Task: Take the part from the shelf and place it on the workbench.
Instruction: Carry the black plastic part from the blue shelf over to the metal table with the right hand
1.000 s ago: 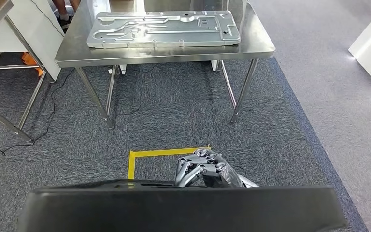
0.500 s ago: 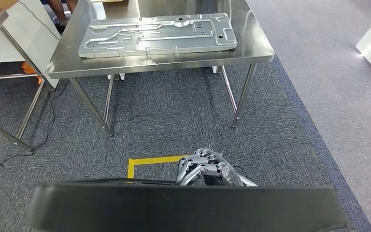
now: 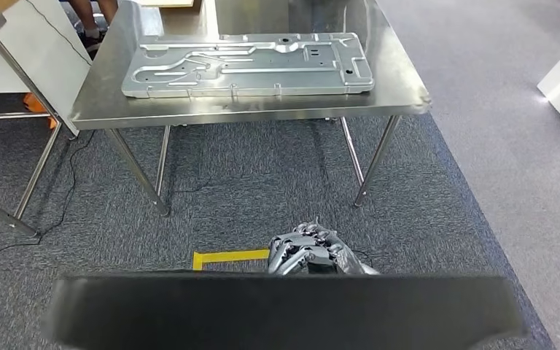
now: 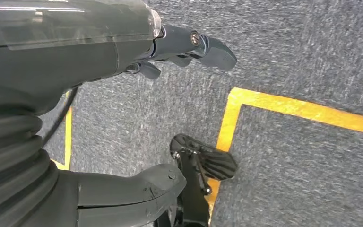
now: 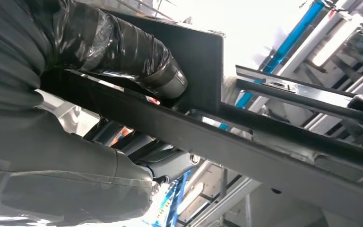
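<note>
Well short of the workbench (image 3: 397, 87), holding the black part (image 3: 284, 313) by its far edge in the clenched right hand (image 3: 310, 251), left hand (image 4: 123, 52) spread and bare; looks wide, stiff and smooth, so best gripped at both ends.
</note>
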`<action>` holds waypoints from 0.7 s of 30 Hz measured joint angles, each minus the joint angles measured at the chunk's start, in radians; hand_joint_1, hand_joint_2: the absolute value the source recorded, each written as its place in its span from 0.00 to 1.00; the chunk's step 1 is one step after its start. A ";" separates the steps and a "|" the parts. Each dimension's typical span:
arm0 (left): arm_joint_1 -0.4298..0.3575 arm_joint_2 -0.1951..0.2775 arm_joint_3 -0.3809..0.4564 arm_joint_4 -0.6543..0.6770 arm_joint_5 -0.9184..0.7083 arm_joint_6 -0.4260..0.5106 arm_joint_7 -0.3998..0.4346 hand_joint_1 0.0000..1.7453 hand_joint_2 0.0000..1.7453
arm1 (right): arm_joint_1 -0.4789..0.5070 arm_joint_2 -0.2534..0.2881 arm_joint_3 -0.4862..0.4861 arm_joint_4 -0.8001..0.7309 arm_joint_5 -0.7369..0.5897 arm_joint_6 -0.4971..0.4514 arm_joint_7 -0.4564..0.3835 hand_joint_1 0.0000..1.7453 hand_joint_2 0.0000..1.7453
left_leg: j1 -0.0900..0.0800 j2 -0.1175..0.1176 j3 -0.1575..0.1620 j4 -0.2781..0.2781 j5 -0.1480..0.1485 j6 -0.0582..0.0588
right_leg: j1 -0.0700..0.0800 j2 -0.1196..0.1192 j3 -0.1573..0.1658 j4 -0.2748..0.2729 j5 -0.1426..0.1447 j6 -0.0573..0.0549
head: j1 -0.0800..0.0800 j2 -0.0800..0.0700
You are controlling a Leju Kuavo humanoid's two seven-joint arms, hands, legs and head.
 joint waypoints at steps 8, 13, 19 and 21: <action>0.000 -0.002 0.000 0.000 0.000 -0.002 -0.003 0.00 1.00 | 0.004 -0.001 -0.001 0.000 -0.001 0.001 -0.003 1.00 1.00 | -0.002 -0.002 0.094 -0.003 -0.075 -0.029 | 0.016 -0.001 -0.009 -0.243 0.215 -0.034 | 0.002 0.000; -0.007 0.000 0.000 0.000 0.000 -0.003 -0.005 0.00 1.00 | 0.005 -0.002 -0.002 -0.004 0.000 0.001 -0.004 1.00 1.00 | 0.003 0.000 0.008 0.171 -0.078 -0.053 | 0.007 0.000 0.060 -0.272 0.188 -0.061 | 0.002 0.000; 0.001 0.000 0.000 0.000 0.000 -0.003 -0.004 0.00 1.00 | 0.009 -0.002 -0.002 -0.004 0.000 0.001 -0.005 1.00 1.00 | 0.016 0.002 -0.113 0.157 -0.070 -0.070 | 0.003 0.006 0.140 -0.274 0.120 -0.053 | 0.001 0.000; 0.003 0.000 0.000 0.000 0.000 -0.002 -0.004 0.00 1.00 | 0.010 -0.002 -0.002 -0.004 0.000 0.001 -0.005 1.00 1.00 | 0.012 0.005 -0.097 0.061 0.028 -0.065 | 0.002 0.007 0.164 -0.274 0.096 -0.042 | 0.002 0.000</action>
